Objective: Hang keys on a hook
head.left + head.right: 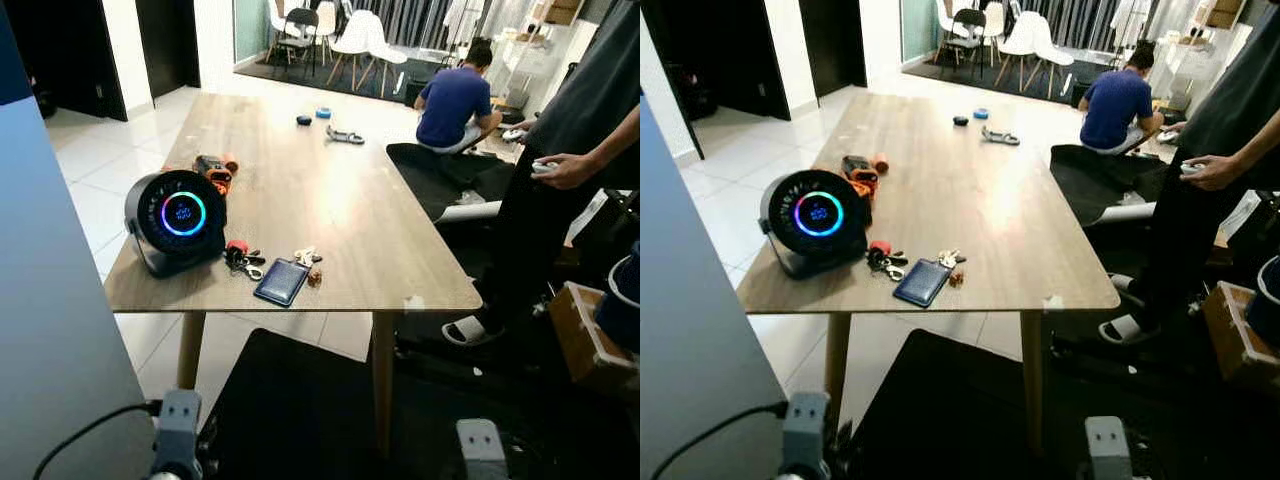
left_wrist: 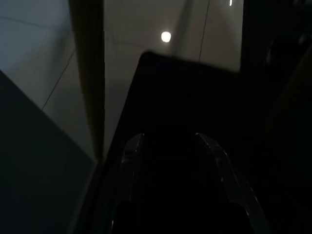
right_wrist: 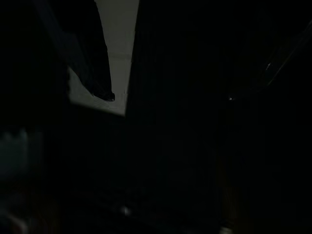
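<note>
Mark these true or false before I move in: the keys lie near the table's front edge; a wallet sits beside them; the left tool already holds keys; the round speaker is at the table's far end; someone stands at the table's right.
1. The keys lie near the front edge of the table: true.
2. A dark blue wallet sits beside them: true.
3. The left tool holds keys: false, its fingers are apart with nothing between them.
4. The round speaker is at the far end: false, it stands at the near left corner.
5. A person stands at the right: true.

Light wood-grain tabletop point(image 1: 330, 210), smooth w/ soft sheen. Round black plastic fan point(image 1: 176, 218), matt. Dark blue leather-look wallet point(image 1: 282, 281). White floor tiles point(image 1: 95, 170) glossy.
</note>
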Controlling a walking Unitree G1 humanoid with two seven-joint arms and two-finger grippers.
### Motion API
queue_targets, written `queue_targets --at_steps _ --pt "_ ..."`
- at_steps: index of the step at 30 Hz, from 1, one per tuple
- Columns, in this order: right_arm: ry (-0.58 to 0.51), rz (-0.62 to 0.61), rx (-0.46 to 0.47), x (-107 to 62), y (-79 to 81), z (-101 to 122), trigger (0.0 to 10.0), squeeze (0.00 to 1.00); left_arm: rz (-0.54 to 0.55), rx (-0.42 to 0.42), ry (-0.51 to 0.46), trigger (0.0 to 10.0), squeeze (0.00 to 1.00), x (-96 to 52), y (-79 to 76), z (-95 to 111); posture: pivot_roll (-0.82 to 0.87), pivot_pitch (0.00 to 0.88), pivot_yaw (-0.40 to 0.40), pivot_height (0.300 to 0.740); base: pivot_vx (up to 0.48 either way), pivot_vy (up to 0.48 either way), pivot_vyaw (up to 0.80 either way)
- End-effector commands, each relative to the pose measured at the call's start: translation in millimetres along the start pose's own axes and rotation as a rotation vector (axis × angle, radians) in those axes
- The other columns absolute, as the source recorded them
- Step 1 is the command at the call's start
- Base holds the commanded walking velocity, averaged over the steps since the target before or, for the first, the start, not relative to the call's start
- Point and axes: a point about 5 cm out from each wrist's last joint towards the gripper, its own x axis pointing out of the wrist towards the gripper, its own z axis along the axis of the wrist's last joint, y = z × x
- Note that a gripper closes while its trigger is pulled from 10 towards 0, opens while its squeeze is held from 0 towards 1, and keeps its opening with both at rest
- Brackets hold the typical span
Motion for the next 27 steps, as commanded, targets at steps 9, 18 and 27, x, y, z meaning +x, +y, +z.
queue_targets --at_steps 9,18,27 --pt "0.02 0.189 0.01 -3.4 6.9 -8 10.0 0.0 -0.186 0.026 0.052 10.0 0.0 -6.4 -14.2 -13 0.05 0.017 -0.071 0.74 0.0 0.0 0.0" --pt "0.05 0.254 0.051 -3.8 12.6 -9 10.0 0.0 -0.177 0.018 0.021 10.0 0.0 -7.1 -11.6 -12 0.06 0.016 -0.097 0.74 0.0 0.0 0.0" --pt "0.017 0.295 -0.019 1.2 10.6 4 10.0 0.0 -0.144 -0.008 0.007 10.0 0.0 -7.4 -10.3 -12 0.06 0.015 -0.131 0.74 0.0 0.0 0.0"
